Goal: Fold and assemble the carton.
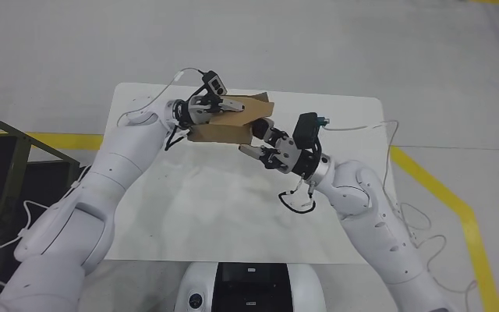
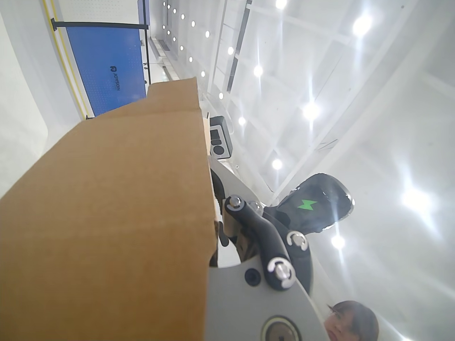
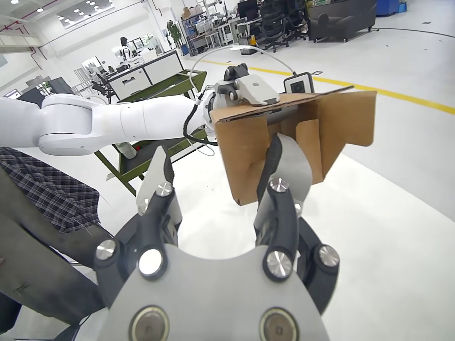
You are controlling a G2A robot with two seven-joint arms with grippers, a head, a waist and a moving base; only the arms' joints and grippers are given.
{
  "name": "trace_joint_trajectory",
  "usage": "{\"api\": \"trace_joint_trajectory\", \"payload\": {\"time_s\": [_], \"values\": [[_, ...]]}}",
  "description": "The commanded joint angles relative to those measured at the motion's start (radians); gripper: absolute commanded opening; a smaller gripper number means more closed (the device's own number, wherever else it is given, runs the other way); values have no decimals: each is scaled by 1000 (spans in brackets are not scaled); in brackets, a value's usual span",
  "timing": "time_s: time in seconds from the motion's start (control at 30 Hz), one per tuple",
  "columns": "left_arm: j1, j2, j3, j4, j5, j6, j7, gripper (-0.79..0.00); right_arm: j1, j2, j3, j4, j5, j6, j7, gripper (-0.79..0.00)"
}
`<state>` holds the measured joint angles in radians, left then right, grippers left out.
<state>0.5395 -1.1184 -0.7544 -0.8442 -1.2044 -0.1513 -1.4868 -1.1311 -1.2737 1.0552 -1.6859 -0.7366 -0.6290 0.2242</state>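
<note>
A brown cardboard carton is held in the air over the far middle of the white table, partly folded, with its end flaps hanging loose. My left gripper is shut on the carton's top panel, seen clamped from above in the right wrist view. In the left wrist view the carton's side wall lies close against the gripper. My right gripper is open at the carton's right end. One of its fingers stands in front of the open end flaps, and the other finger is off to the side.
A dark green metal frame stands beside the table's left edge. A white cable trails across the table's far right part. The near half of the table is bare.
</note>
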Motion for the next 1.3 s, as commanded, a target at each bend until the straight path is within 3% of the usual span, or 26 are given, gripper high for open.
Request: {"api": "trace_joint_trajectory", "payload": {"time_s": [0.0, 0.1, 0.27, 0.4, 0.53, 0.57, 0.6, 0.9, 0.93, 0.97, 1.0, 1.27], "values": [[-1, -5, -4, 5, 7, 0, -4, -785, 4, -1, -6, 0, -5, 1, -3, -317], [-2, -11, -11, 11, 17, 2, -6, -785, 11, -3, -15, 0, -14, 7, -5, -329], [-2, -21, -22, 17, 35, 4, -7, -785, 24, -7, -33, 7, -23, 18, -3, -440], [-2, -27, -33, 22, 51, 5, -8, -785, 35, -10, -46, 16, -28, 28, 0, -459], [-1, -32, -45, 26, 65, 6, -10, -785, 43, -13, -54, 21, -27, 36, 2, -671], [-1, -33, -48, 26, 67, 7, -11, -785, 44, -13, -55, 22, -28, 37, 3, -754], [0, -34, -51, 27, 70, 8, -12, -785, 44, -13, -55, 22, -28, 38, 3, -785], [8, -41, -77, 35, 100, 20, -33, -785, 38, -12, -49, 26, -10, 39, 13, -785], [10, -42, -80, 36, 103, 20, -35, -785, 36, -12, -48, 25, -10, 41, 14, -702], [11, -42, -83, 36, 106, 20, -36, -785, 34, -12, -47, 24, -10, 42, 13, -379], [12, -42, -87, 35, 109, 20, -40, -785, 32, -12, -46, 23, -8, 45, 12, 0], [23, -43, -117, 43, 129, 24, -49, -785, 14, -7, -19, 7, -4, 65, 9, 0]]}}
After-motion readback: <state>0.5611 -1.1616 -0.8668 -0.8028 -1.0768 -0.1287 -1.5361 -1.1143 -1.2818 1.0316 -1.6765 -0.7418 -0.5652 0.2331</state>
